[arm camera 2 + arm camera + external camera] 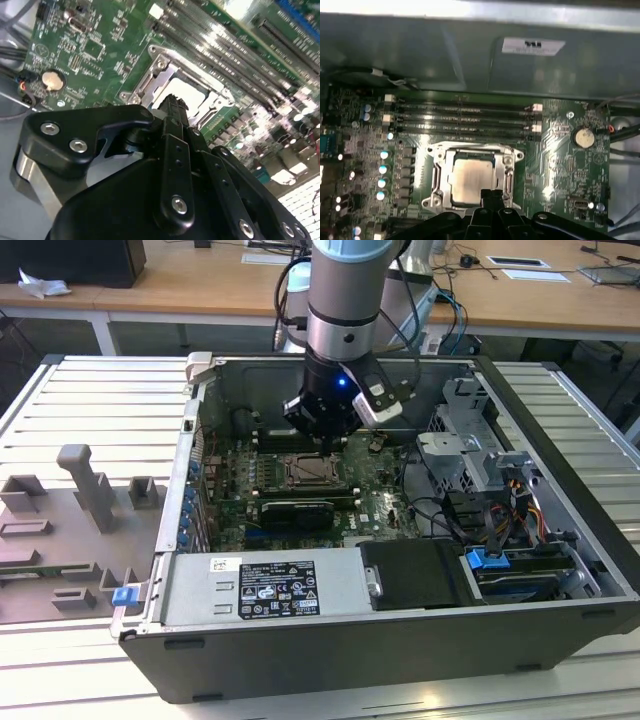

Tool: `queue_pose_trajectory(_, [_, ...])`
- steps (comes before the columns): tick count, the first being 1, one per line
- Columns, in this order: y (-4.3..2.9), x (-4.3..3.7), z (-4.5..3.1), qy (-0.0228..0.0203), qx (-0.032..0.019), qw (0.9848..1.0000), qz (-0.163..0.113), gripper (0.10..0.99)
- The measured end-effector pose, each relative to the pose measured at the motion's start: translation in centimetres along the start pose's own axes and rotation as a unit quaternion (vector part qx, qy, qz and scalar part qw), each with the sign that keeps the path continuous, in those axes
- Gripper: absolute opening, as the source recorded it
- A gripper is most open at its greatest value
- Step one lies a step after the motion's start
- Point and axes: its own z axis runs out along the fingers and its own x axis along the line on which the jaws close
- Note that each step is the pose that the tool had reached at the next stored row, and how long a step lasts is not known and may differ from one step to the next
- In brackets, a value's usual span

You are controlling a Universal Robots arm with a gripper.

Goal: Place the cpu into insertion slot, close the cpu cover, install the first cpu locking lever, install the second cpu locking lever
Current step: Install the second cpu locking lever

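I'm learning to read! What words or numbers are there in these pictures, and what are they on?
White label on the grey box: print too small to read.
White sticker on the case wall: blurred, unreadable.
Green circuit board: tiny white markings, unreadable.

Pale silver-grey cpu (pixel 471 180), silvery cpu cover (pixel 472 150), green circuit board (pixel 560 150), black gripper (pixel 492 196)

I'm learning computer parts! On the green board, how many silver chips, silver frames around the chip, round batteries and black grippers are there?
cpu: 1
cpu cover: 1
round coin battery: 1
gripper: 1
Total: 4
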Motion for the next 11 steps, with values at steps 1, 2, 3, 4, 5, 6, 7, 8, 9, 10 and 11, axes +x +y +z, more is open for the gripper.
queue_pose_trajectory(1, [-0.33,0.02,-0.02,0.0002,-0.0003,1.0,0.0,0.106])
queue_pose_trajectory(2, [-0.58,0.03,-0.03,0.0005,-0.001,1.0,0.0,0.106])
queue_pose_trajectory(3, [-0.87,0.05,-0.05,0.002,-0.0022,1.0,0.0,0.106])
queue_pose_trajectory(4, [-1.13,0.07,-0.06,0.0039,-0.0037,1.0,0.0,0.106])
queue_pose_trajectory(5, [-1.48,0.09,-0.06,0.0063,-0.0059,1.0,0.001,0.106])
queue_pose_trajectory(6, [-1.72,0.11,-0.03,0.0075,-0.0074,0.9999,0.001,0.106])
queue_pose_trajectory(7, [-2.08,0.13,0.02,0.0077,-0.0092,0.9999,0.001,0.106])
queue_pose_trajectory(8, [-2.42,0.15,0.03,0.0076,-0.0119,0.9999,0.001,0.106])
queue_pose_trajectory(9, [-2.74,0.17,0.03,0.0074,-0.0152,0.9999,0.001,0.106])
queue_pose_trajectory(10, [-2.98,0.19,0.03,0.0072,-0.018,0.9998,0.001,0.106])
queue_pose_trajectory(11, [-3.51,0.22,0.02,0.0069,-0.0239,0.9997,0.0,0.106])
